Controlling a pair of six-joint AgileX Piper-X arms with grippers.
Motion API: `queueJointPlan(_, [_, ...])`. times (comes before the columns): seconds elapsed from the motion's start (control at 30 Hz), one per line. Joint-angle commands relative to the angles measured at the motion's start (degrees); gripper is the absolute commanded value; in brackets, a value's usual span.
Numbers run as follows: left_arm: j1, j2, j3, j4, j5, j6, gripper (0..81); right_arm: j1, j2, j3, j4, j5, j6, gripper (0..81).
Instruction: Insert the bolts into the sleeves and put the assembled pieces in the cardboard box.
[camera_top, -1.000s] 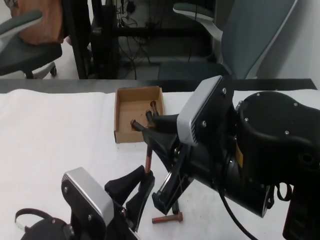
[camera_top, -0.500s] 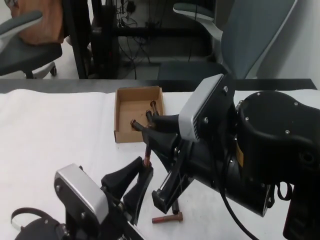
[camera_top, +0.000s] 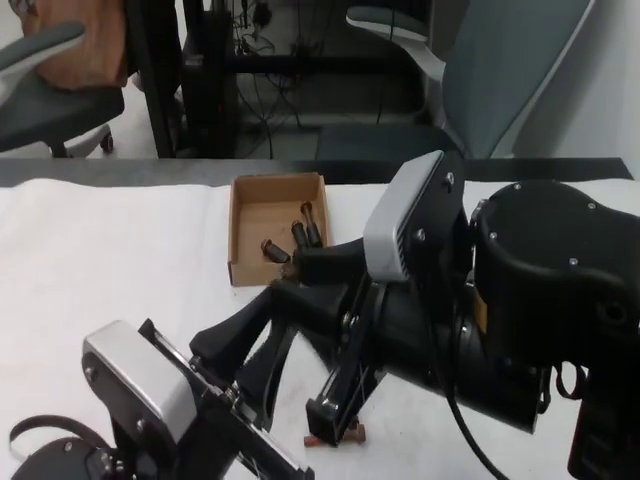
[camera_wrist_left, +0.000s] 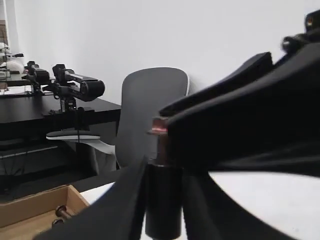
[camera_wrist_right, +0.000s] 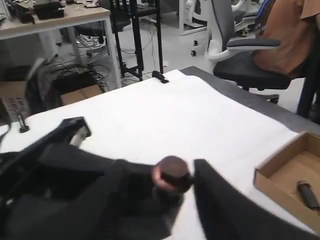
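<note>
Centrally, over the white surface (camera_top: 120, 260), the right hand (camera_wrist_right: 167, 192) is clenching the copper bolt (camera_wrist_right: 170, 172) by its head, and the left hand (camera_wrist_left: 162, 187) is gripping the black sleeve (camera_wrist_left: 162, 215) upright, the bolt's shank meeting the sleeve's top. At 12 o'clock from them, the cardboard box (camera_top: 233, 235) is holding assembled pieces (camera_top: 298, 232). At 5 o'clock, a loose bolt (camera_top: 340, 436) is lying on the surface.
</note>
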Motion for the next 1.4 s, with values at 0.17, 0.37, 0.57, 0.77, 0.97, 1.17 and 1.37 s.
queueJointPlan(0.17, [0.09,0.02,-1.03,-2.7,-2.25,1.88,1.8,1.3,-9.45,-0.24,-1.25,5.4,3.42,70.0])
queueJointPlan(0.37, [6.51,0.18,-9.28,15.59,-0.4,1.56,1.8,1.3,-21.36,-0.24,6.57,17.27,3.69,70.0])
queueJointPlan(0.57, [22.56,3.8,-27.78,42.56,10.49,-3.73,1.8,1.04,-25.94,-0.24,32.65,30.91,8.38,70.0])
queueJointPlan(0.77, [32.61,18.14,-43.55,47.63,21.26,-6.5,1.8,-0.93,-19.39,-0.24,41.24,29.33,11.33,67.1])
queueJointPlan(0.97, [33.49,34.34,-54.98,51.39,27.75,-6.73,1.8,-4.43,-6.18,-2.35,39.28,19.29,13.66,67.2])
queueJointPlan(1.17, [32.73,43.56,-58.63,50.68,34.25,-6.03,33.6,-7.7,9.47,-7.27,37.41,13.99,13.02,67.2])
queueJointPlan(1.37, [33.25,42.48,-58.81,51.38,33.34,-10.41,70.0,-9.25,25.45,-14.27,37.1,11.69,10.04,66.1])
